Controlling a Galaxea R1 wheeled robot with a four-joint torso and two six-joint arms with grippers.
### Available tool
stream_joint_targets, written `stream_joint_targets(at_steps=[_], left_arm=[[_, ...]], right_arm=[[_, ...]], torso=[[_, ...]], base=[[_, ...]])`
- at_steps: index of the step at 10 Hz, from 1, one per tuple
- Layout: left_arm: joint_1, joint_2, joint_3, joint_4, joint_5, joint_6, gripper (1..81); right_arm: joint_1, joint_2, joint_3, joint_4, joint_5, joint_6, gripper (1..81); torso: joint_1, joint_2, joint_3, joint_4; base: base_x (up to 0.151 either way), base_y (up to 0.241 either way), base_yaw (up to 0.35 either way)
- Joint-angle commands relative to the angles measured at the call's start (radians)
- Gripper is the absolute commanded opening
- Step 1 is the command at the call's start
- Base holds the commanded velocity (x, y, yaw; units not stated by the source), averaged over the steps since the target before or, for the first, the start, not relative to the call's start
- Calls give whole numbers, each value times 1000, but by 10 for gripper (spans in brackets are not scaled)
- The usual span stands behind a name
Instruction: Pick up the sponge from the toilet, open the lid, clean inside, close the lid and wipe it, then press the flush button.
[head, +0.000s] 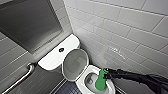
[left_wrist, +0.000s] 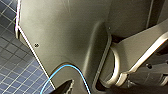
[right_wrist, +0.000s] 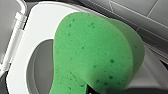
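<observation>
Bright green sponge (head: 100, 81): there is one, and it is clamped in the jaws of the right gripper (head: 107, 74), which are closed on its upper end. The rest of the sponge hangs down from the jaws over the open bowl of the one toilet (head: 83, 79), on the side of the bowl nearest the gripper (whether it touches the porcelain cannot be made out). In the right wrist view the sponge (right_wrist: 95, 55) bulges away from the jaws in a folded curve, speckled with small pores. The white seat ring (right_wrist: 37, 30) lies beyond it, on the far side from the jaws. The one lid (head: 75, 63) stands raised with its greyish inner face turned toward the bowl. It leans back at the white tank top (head: 50, 60), well apart from the jaws and across the bowl from them. The one flush button (head: 61, 49), small, round and dark, sits in the middle of that tank top, farther from the jaws than the lid. One metal grab bar (head: 27, 72) runs along the tiled wall past the tank. The left gripper (left_wrist: 65, 88) shows as a dark tip over blue-grey floor tiles (left_wrist: 15, 75) beside a blue cable (left_wrist: 75, 68), and I cannot tell whether it is clenched or released.
</observation>
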Motion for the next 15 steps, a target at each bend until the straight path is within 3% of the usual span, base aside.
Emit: stream_joint_targets(at_steps=[1, 6, 12, 15], left_arm=[[26, -7, 2, 4, 85, 6, 811], [26, -10, 4, 4, 88, 8, 811], [26, -4, 5, 6, 82, 8, 811], [26, 5, 4, 9, 81, 9, 811]], right_arm=[[131, -11, 8, -11, -39, 7, 10], [113, -30, 21, -11, -40, 7, 10], [33, -164, 216, -20, -55, 42, 10], [-8, -251, 302, -20, -43, 88, 10]], torso=[[0, 0, 0, 0], [0, 0, 0, 0], [0, 0, 0, 0], [0, 0, 0, 0]], base=[[0, 0, 0], [0, 0, 0], [0, 0, 0], [0, 0, 0]])
